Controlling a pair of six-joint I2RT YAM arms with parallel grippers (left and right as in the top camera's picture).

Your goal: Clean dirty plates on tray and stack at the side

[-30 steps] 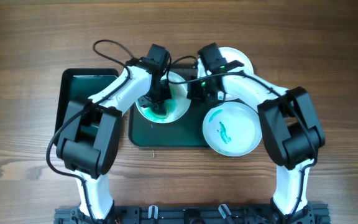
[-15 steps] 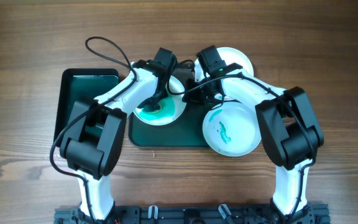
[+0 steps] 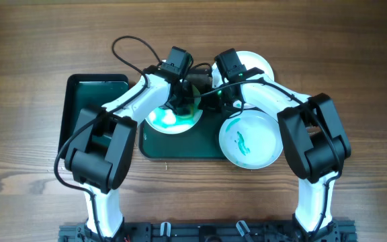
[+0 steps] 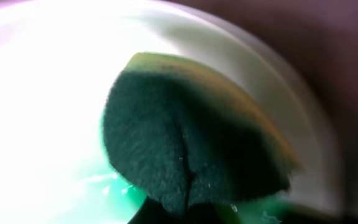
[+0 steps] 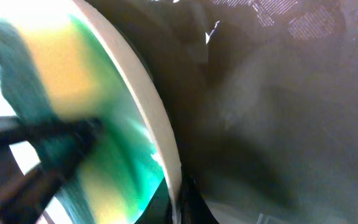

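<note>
Two arms share one smeared plate (image 3: 160,121) on the tray (image 3: 180,146): the left end effector (image 3: 177,107), closed around a sponge (image 4: 185,143), presses it into the teal, while the right end effector (image 3: 215,96) seems clamped on the rim to steady it.

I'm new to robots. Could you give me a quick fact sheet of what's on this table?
Left gripper: presses a sponge on a green-smeared plate
Right gripper: at that plate's rim; grip unclear
Tray: dark green, under that plate
Second plate: teal marks, overlapping the tray's right edge
Third plate: partly hidden, white where visible, farthest back
Black tray: far left
</note>
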